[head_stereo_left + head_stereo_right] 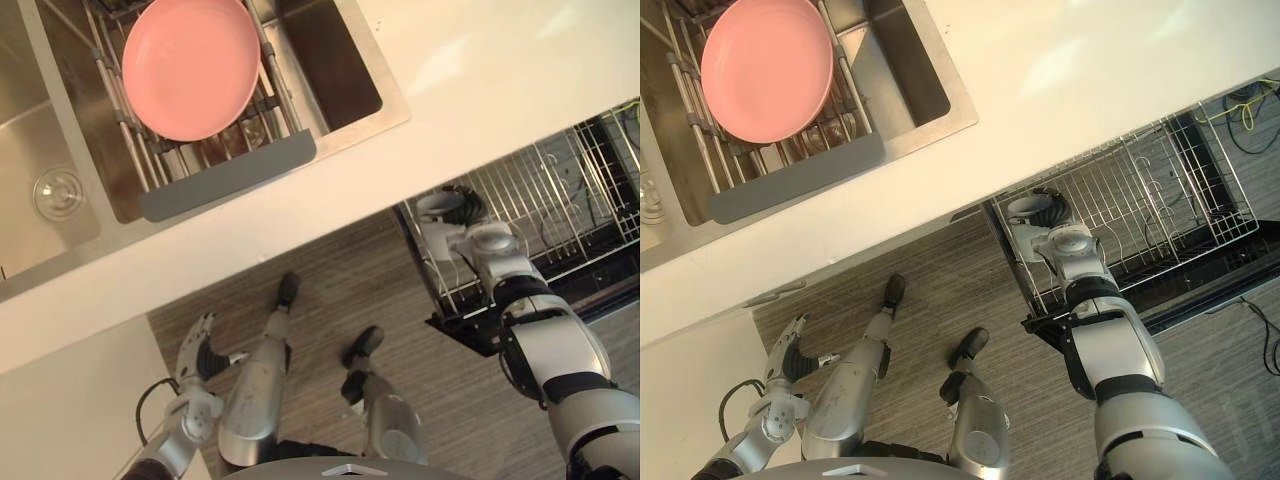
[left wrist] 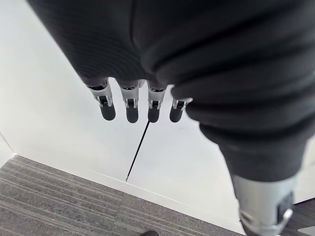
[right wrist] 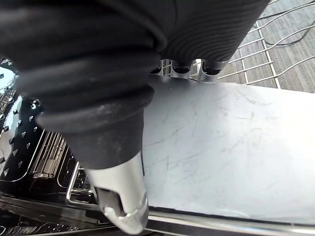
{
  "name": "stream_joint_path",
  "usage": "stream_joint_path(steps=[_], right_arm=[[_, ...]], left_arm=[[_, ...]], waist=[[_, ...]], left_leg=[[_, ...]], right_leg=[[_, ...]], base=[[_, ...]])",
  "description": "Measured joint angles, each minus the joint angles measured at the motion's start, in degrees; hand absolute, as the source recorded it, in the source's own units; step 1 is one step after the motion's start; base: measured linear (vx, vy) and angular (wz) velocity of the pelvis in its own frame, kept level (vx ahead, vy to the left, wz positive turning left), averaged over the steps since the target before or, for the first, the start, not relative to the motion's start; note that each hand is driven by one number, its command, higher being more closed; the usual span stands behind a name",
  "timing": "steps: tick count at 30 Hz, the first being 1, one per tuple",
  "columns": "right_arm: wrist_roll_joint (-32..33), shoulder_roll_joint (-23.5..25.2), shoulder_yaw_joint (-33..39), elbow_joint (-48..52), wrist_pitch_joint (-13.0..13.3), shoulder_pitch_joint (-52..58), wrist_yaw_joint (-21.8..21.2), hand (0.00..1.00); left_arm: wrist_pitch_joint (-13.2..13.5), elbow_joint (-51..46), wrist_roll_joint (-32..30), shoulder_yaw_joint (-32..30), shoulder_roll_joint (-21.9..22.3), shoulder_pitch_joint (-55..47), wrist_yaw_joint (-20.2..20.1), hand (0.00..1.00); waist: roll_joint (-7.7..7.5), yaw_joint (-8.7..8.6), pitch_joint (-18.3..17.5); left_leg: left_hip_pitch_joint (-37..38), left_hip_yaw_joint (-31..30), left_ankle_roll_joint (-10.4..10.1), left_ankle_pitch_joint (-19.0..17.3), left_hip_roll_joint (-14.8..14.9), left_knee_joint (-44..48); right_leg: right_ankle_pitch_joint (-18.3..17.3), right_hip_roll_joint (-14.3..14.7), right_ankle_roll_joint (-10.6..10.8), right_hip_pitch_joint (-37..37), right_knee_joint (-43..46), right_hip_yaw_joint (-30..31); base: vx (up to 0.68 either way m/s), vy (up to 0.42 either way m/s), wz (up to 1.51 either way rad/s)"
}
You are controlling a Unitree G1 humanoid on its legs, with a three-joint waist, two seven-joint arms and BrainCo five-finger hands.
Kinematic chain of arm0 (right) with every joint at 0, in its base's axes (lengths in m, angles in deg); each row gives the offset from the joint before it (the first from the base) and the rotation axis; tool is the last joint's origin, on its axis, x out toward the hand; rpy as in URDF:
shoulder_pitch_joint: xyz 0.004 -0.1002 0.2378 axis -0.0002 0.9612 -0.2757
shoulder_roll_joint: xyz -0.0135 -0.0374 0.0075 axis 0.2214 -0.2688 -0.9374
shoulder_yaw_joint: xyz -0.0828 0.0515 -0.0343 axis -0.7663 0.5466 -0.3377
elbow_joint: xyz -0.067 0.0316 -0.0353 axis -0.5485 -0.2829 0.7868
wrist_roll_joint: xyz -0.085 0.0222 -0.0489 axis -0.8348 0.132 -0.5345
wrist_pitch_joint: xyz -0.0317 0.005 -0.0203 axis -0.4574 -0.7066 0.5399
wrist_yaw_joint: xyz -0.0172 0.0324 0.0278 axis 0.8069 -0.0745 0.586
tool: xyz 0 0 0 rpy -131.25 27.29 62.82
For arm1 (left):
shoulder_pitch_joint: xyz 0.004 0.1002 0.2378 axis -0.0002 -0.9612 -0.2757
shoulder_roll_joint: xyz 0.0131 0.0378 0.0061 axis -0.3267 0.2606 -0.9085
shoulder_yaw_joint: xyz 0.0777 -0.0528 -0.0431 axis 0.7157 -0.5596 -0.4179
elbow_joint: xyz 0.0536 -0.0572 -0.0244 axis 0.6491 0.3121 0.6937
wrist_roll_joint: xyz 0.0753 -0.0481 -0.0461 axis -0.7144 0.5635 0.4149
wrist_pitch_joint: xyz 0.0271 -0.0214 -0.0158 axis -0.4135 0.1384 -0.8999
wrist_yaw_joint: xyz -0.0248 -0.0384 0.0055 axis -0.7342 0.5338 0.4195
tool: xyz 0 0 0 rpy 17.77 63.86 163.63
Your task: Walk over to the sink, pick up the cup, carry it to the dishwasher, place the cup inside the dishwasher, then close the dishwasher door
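My right hand (image 1: 1065, 243) is opening its fingers to let go of the cup (image 1: 1024, 208), with the dishwasher rack (image 1: 1160, 190) just under it. My left hand (image 1: 198, 350) hangs loose, fingers straight.

We record bright, even light from above. Pale glare patches lie on the white bench (image 1: 470, 90); the steel sink (image 1: 40, 130) shines dully; the dishwasher rack (image 1: 1160, 190) sits in shade.

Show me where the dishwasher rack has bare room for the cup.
The dishwasher rack is bare from the right hand and its cup out to the rack's far end. Crowded: only that corner, where the fingers are letting go of the cup.
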Motion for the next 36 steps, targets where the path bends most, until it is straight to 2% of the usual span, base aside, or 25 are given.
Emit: stream_joint_path(steps=[3,5,11,14,18,23,26,29,31,33,34,36], right_arm=[[0.1,0.0,-0.2,0.0,-0.2,-0.3,-1.3,0.0],[1.2,0.0,-0.3,-0.2,-1.3,-0.5,-2.3,0.0],[2.3,0.0,0.4,-2.2,-1.3,-1.0,-1.0,0.0],[2.4,0.0,1.7,-2.2,-0.5,-1.0,0.2,0.0],[3.9,0.0,4.2,-1.7,2.6,-1.0,3.1,0.0],[4.0,0.0,6.8,8.9,4.3,4.1,7.0,0.0],[3.7,0.8,8.6,17.3,5.0,10.2,8.9,0.0],[3.3,3.6,11.0,25.2,4.8,18.3,9.8,0.0],[3.4,6.1,13.1,30.9,3.9,24.2,9.5,0.0],[4.3,9.1,15.3,38.8,0.9,32.1,5.9,0.0],[7.8,10.9,16.3,43.4,-1.0,36.5,2.2,0.0],[11.1,13.4,17.1,48.4,-2.4,39.7,-0.8,0.0]], left_arm=[[0.0,0.2,0.0,0.0,0.2,0.0,0.0,0.0],[0.0,0.4,0.0,0.0,0.3,0.0,0.1,0.0],[0.0,0.5,-0.1,0.6,0.4,0.0,0.9,0.0],[0.1,0.5,-0.2,1.1,0.3,0.0,0.5,0.0],[0.1,0.5,-0.2,2.2,-0.3,-0.1,-0.4,0.0],[0.0,1.0,-0.2,2.2,-0.4,-0.7,-1.9,0.0],[-0.4,1.9,-0.2,2.1,-0.6,-1.1,-4.3,0.0],[-0.7,3.1,0.7,1.8,-1.0,-3.1,-7.9,0.0],[-0.2,4.1,6.3,0.1,-1.0,-4.8,-12.1,0.0],[0.7,5.2,12.7,-3.8,-0.2,-7.5,-17.1,0.0],[0.3,6.5,17.4,-7.6,1.5,-8.8,-20.7,0.0],[-0.2,9.3,22.8,-12.9,4.2,-9.2,-24.7,0.0]], waist=[[0.27,0.23,0.1],[0.39,0.26,0.2],[0.47,0.53,0.2],[0.62,0.48,0.3],[0.88,0.2,0.4],[0.84,-1.08,0.4],[0.46,-2.27,-1.0],[-1.21,-4.23,-5.2],[-2.5,-5.04,-7.3],[-3.75,-5.8,-11.4],[-4.31,-6.04,-13.6],[-4.56,-6.92,-14.8]], left_leg=[[0.0,-0.2,0.0,0.0,0.0,0.0],[-0.1,-0.4,0.0,0.0,-0.1,0.0],[-0.2,-1.1,0.0,0.3,0.0,0.3],[0.3,-0.9,0.0,0.3,0.0,0.3],[1.8,0.3,-0.1,0.2,0.1,0.3],[5.7,2.2,-0.4,-0.5,0.3,0.3],[7.5,3.8,-0.8,-1.2,0.7,0.0],[8.0,5.1,-0.8,-1.8,1.1,0.0],[10.4,6.4,-0.6,-2.4,1.2,0.0],[12.4,7.5,-0.7,-3.4,1.3,0.0],[13.8,8.2,-0.9,-4.1,1.5,-0.1],[14.7,8.4,-1.5,-5.0,1.8,-0.1]], right_leg=[[-0.3,-0.1,0.1,-0.1,0.3,-0.2],[-0.8,-0.2,0.1,-0.2,1.0,-0.4],[-2.0,-0.4,0.1,-0.3,2.4,-1.4],[-2.6,-0.7,0.1,-0.3,3.5,-1.2],[-2.9,-1.1,0.1,0.2,4.2,-0.1],[-2.9,-1.1,0.2,3.1,4.1,1.8],[-2.9,-0.7,0.2,4.5,3.4,3.1],[-2.3,-0.1,0.1,4.8,2.0,4.0],[-2.2,0.0,0.2,6.9,1.0,5.2],[-2.2,0.2,0.3,9.0,-0.3,6.0],[-2.2,0.7,0.4,10.3,-1.0,6.6],[-2.5,0.9,0.3,11.6,-1.3,6.6]], base=[[0.0,-0.013,0.02],[0.01,-0.026,0.08],[0.03,-0.034,0.08],[0.01,-0.022,0.0],[0.0,-0.024,-0.11],[-0.02,-0.029,-0.15],[-0.05,-0.038,-0.2],[0.02,-0.06,-0.23],[0.07,-0.058,-0.23],[0.1,-0.07,-0.26],[0.1,-0.072,-0.21],[0.03,-0.052,-0.12]])
